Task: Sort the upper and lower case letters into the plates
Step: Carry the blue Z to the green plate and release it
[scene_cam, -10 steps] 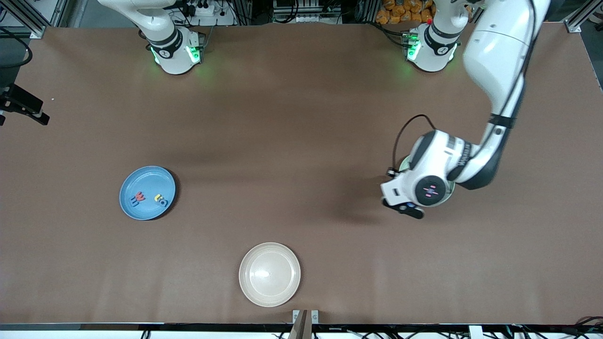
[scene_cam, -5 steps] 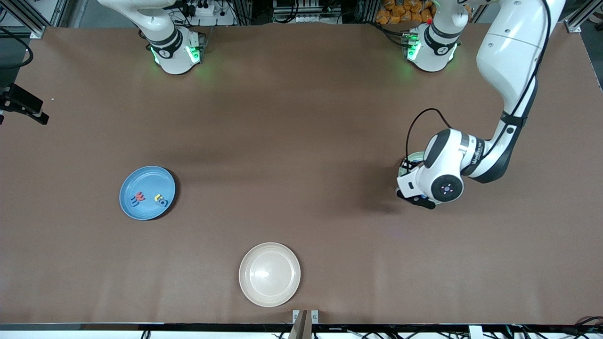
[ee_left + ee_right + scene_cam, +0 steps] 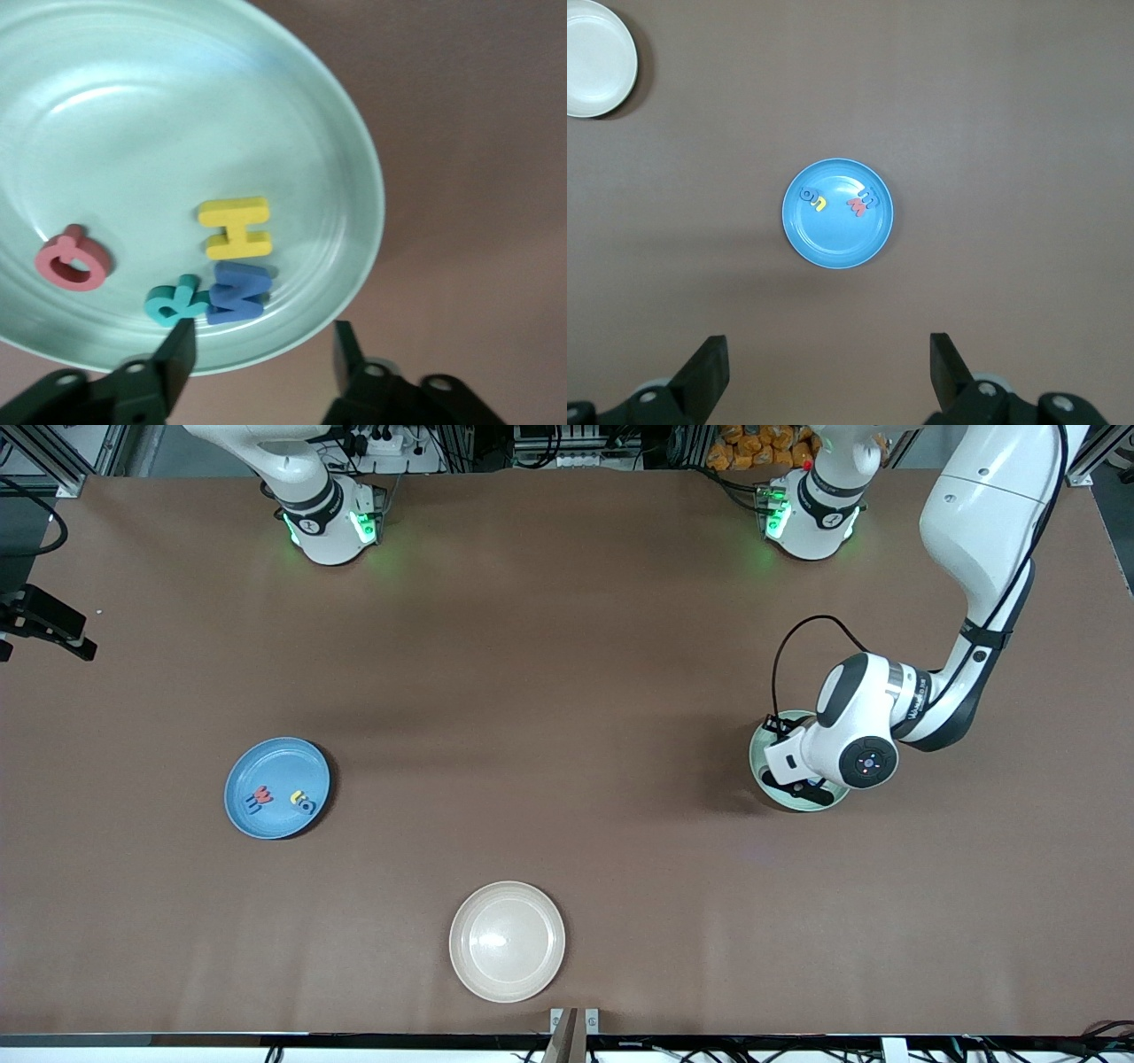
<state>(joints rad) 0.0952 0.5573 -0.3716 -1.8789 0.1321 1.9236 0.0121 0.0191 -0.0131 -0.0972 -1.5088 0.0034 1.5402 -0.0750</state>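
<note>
- Left gripper (image 3: 261,354) hangs low, fingers spread wide, nothing between them.
- Right gripper (image 3: 828,367) hangs high, wrist pointing straight down, fingers spread wide, nothing held.

Even overhead light, soft shadows; the left wrist view is blurred.

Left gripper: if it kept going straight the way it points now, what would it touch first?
Probably the mint green plate at its rim, beside the blue letter. The open left gripper has nothing between its fingers; depth is unclear.
</note>
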